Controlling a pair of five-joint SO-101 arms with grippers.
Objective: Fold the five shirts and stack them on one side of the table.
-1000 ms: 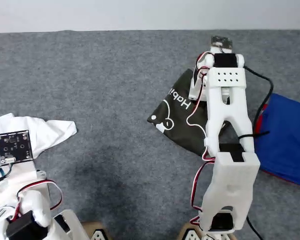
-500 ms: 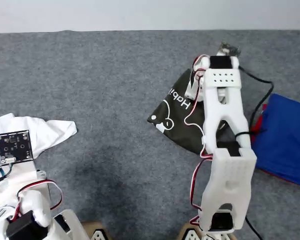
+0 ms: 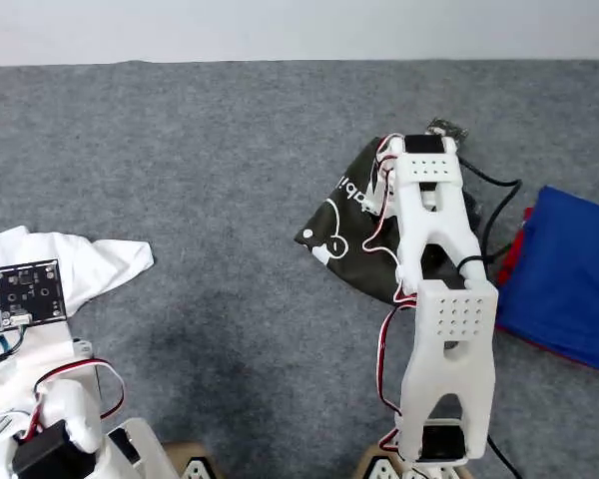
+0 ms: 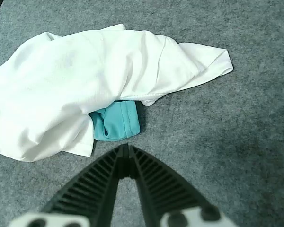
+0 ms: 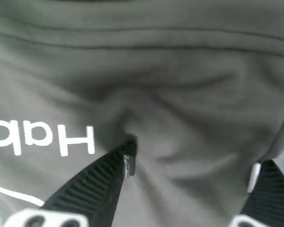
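While the high view puts the dark shirt (image 3: 344, 235) right of centre beneath the right arm (image 3: 444, 329), with the blue shirt (image 3: 569, 279) at the right edge and the white shirt (image 3: 90, 264) lower left, the left wrist view adds a teal shirt (image 4: 116, 120) under the white one, with the left gripper (image 4: 128, 153) clenched; the right wrist view shows the right gripper (image 5: 194, 165) released, its jaws splayed on dark fabric

Lit softly and evenly from overhead in the high view, the grey worktop (image 3: 230, 150) matt, with one faint, diffuse shadow patch towards its front left. Bright across the white shirt (image 4: 85, 71) in the left wrist view, folds shaded gently and a thin dark line under the hem. Dimmer in the right wrist view, with deep shading in the creases of the dark shirt (image 5: 156, 71) by the fingers (image 5: 102, 182).
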